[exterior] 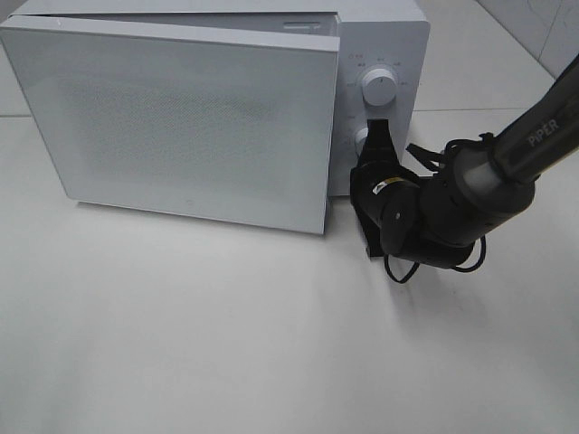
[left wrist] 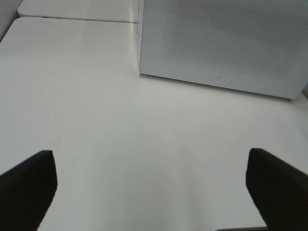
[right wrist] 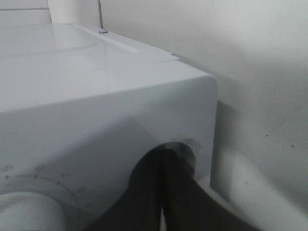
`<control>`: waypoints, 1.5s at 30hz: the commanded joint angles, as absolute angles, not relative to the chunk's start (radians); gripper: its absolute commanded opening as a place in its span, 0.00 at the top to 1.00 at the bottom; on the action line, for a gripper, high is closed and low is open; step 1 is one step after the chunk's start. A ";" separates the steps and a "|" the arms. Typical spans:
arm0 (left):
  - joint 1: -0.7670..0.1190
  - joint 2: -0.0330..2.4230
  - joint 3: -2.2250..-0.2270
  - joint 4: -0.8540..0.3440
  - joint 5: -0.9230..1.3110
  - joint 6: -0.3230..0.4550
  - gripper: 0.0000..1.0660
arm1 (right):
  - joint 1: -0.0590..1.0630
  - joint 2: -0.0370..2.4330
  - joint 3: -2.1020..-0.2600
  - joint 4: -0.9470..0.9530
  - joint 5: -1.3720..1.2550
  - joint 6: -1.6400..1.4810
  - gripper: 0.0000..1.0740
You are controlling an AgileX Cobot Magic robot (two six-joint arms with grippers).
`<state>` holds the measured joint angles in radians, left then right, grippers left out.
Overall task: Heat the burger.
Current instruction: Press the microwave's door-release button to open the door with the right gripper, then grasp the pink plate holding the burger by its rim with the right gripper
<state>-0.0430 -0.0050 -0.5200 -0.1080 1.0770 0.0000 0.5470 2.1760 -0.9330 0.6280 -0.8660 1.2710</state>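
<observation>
Right pincer [exterior: 378, 136] is at the microwave's [exterior: 380, 36] control panel. Jaws are pressed together with nothing between them, and the tips are on the lower knob [exterior: 362, 137], which they mostly cover. Can't tell from either view whether they actually press it. The right wrist view shows the same closed fingertips [right wrist: 159, 168] against the panel's rounded corner.

Upper knob [exterior: 378, 88] is just above and unobstructed. The right arm [exterior: 507, 158] comes in from the right, with its cable [exterior: 398, 268] looping under the wrist, close to the counter [exterior: 226, 344].

Left pincer [left wrist: 151, 168] is wide open and holds nothing. It sits over bare counter, well apart from the microwave, with both fingers [left wrist: 29, 185] at the frame edges.

Burger isn't visible in any view, so I can't tell where it is. The door [exterior: 181, 117] is an opaque white perforated panel and hides the cavity completely. Its knob-side edge seems to stand slightly off the body, though the gap shows nothing inside.

A second white surface [left wrist: 72, 9] butts up against the counter behind the microwave.
</observation>
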 commanded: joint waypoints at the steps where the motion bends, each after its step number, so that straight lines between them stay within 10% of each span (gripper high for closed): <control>1: -0.038 -0.008 -0.518 -0.109 1.068 0.000 0.06 | 0.512 2.154 -1.026 0.570 -1.220 1.225 1.00; 23: -0.038 -0.008 -0.518 -0.109 1.068 0.000 0.06 | 0.515 2.040 -0.893 0.559 -0.784 1.211 1.00; 45: -0.038 -0.008 -0.518 -0.109 1.068 0.000 0.06 | 0.514 1.798 -0.815 0.557 -0.255 0.541 1.00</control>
